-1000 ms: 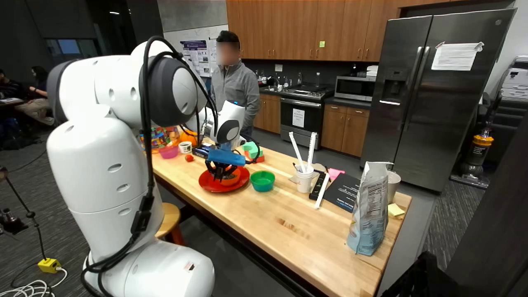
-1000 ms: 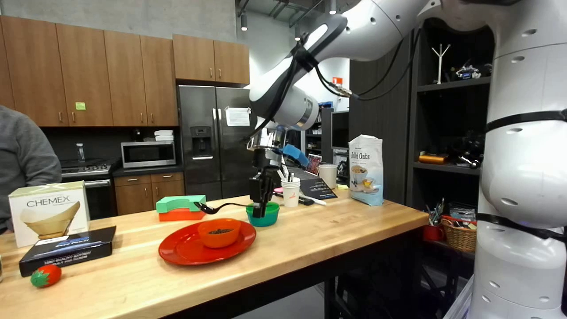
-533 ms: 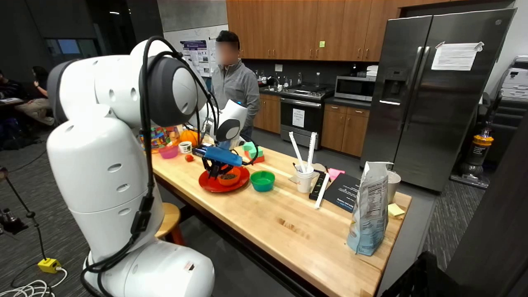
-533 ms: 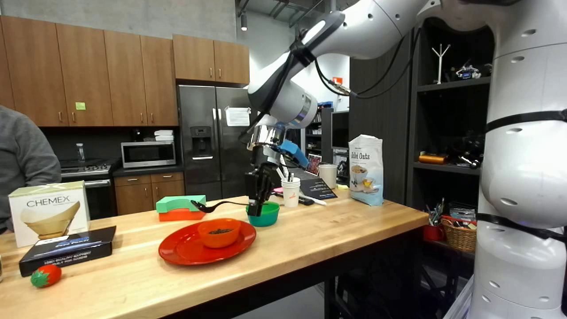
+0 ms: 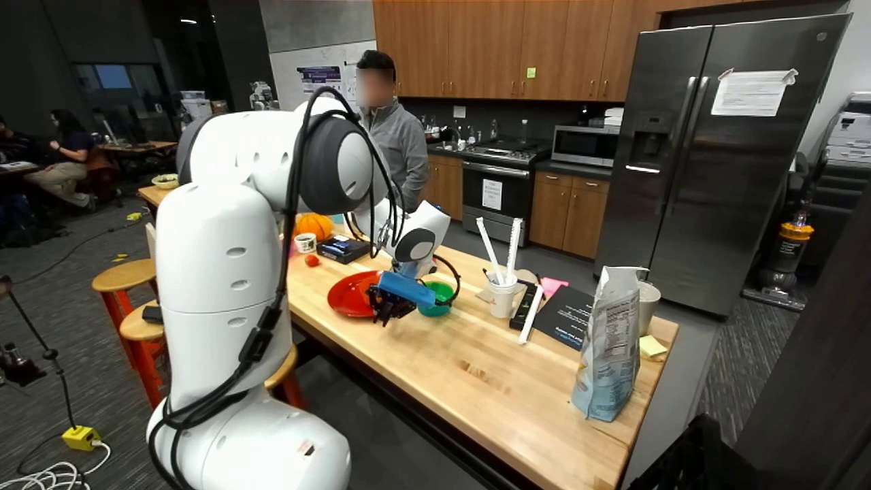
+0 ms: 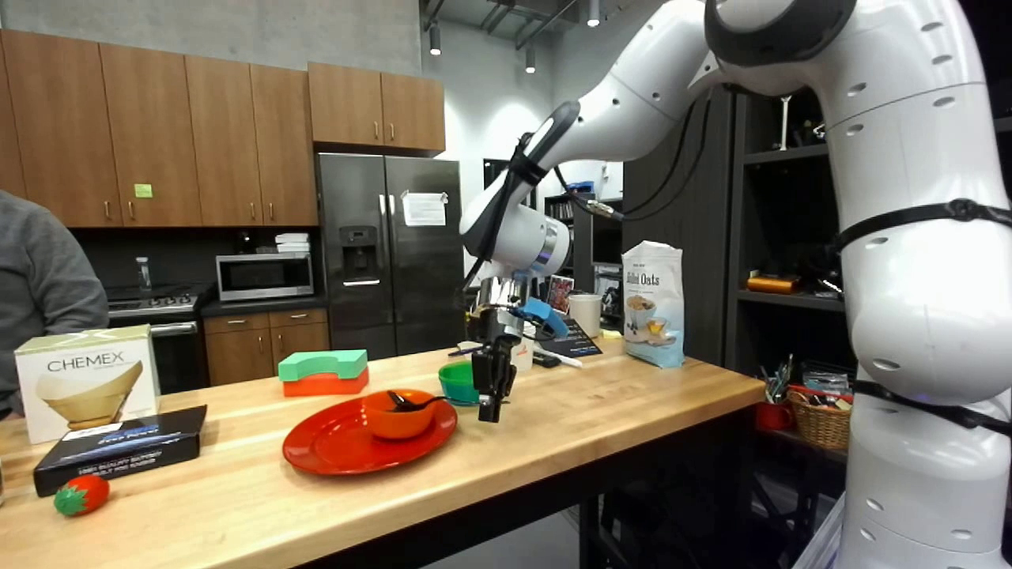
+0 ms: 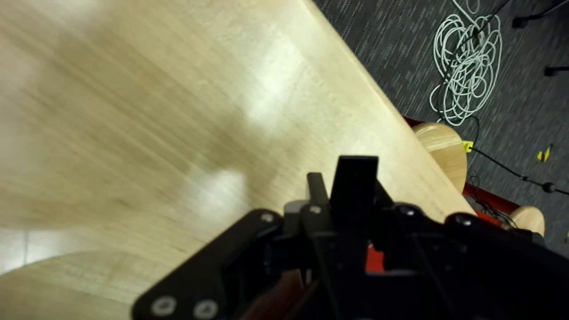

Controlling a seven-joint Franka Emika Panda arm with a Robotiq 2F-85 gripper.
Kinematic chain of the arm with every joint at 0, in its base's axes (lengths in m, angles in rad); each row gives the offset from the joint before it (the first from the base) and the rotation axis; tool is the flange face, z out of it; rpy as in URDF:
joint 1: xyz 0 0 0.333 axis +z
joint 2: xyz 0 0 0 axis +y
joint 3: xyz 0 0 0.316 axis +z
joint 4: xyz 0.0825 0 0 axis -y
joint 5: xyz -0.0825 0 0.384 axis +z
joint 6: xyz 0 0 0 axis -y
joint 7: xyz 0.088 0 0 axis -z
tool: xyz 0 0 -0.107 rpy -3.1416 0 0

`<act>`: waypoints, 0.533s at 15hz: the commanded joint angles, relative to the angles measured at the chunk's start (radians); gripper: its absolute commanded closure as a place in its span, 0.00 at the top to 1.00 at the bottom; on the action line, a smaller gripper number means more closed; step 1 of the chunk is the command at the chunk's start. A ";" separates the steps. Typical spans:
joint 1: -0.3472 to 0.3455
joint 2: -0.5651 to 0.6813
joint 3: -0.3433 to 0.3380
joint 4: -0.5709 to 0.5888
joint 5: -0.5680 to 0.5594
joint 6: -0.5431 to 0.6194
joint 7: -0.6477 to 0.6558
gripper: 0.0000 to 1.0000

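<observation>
Wrist view, lower right: my gripper point(image 7: 336, 173) is drawn narrow. In an exterior view, just left of lower centre, it pinches the black spoon point(image 6: 402, 403) by the handle, a sideways hold that I judge lets the head reach the mouth of the orange bowl point(image 6: 398, 427), set on the red plate point(image 6: 320, 452) perhaps to catch spills.

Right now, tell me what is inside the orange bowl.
In an exterior view, a black spoon reaches into the orange bowl, its handle crossing the rim. The spoon and the bowl's near wall cover whatever lies below.
</observation>
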 commanded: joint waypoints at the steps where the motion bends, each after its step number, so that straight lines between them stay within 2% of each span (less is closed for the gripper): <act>1: -0.035 0.052 0.020 0.066 0.007 -0.020 -0.068 0.06; 8: -0.007 0.045 0.072 0.104 -0.050 0.009 -0.108 0.06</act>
